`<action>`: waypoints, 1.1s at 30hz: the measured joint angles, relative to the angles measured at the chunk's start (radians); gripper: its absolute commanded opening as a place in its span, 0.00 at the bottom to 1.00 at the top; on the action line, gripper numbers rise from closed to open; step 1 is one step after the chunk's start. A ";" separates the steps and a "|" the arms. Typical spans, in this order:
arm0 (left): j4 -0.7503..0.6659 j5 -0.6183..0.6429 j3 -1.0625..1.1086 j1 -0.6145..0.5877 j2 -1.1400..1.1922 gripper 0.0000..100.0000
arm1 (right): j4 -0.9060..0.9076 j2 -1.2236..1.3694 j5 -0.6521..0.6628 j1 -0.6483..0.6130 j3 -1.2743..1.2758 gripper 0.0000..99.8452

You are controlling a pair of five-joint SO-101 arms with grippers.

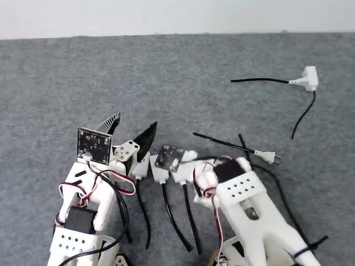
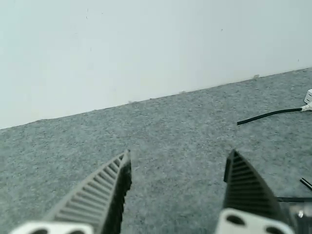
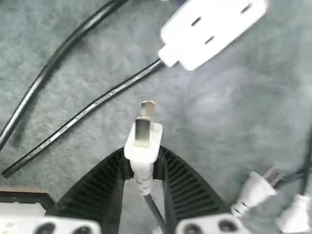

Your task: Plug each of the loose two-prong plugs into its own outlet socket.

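Observation:
My right gripper is shut on a white two-prong plug, held just above the carpet. Its prongs point at a white outlet socket a short way ahead, apart from it. Two more white plugs lie beside the gripper. In the high view several white sockets with black cords lie between the arms, partly under the right wrist's camera board. A loose plug lies to the right. My left gripper stands open and empty above the carpet, its fingers spread wide.
A white plug joined to a socket with black cord lies at the far right. Black cords run from the sockets toward the table's front edge. Grey carpet covers the table, bounded by a white wall at the back.

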 measured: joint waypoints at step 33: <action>0.069 0.005 -0.006 0.193 -0.011 0.30 | 0.316 -0.160 -0.187 -0.222 -0.531 0.01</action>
